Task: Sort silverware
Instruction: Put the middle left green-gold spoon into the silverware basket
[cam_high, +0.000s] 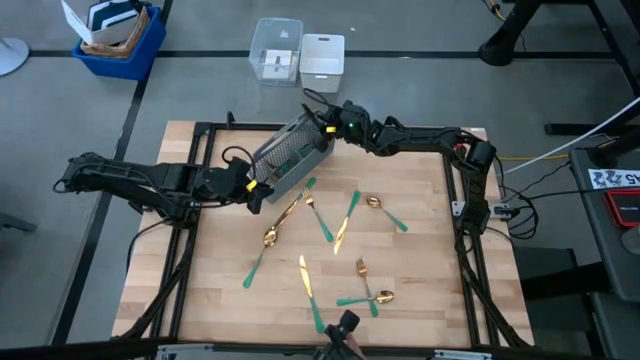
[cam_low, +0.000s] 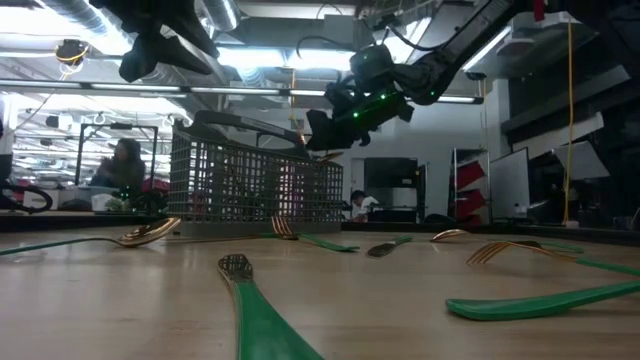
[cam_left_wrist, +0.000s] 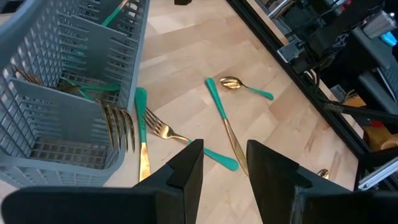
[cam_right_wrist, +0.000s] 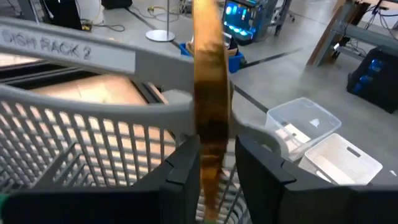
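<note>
My right claw (cam_right_wrist: 213, 163) hangs over the grey caddy (cam_high: 292, 155) at the surface's (cam_high: 420, 300) twelve o'clock, jaws parted around a gold utensil (cam_right_wrist: 209, 93), my left claw (cam_left_wrist: 222, 163) open and empty; several pieces binned, roughly nine silverware (cam_high: 340, 225) strewn centre to six.

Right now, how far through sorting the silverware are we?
Partly done. A few pieces already lie inside the grey caddy. The right pincer, above the caddy, has a gold piece between its fingers. About eight pieces remain on the table, including a knife. The left pincer is open.
</note>
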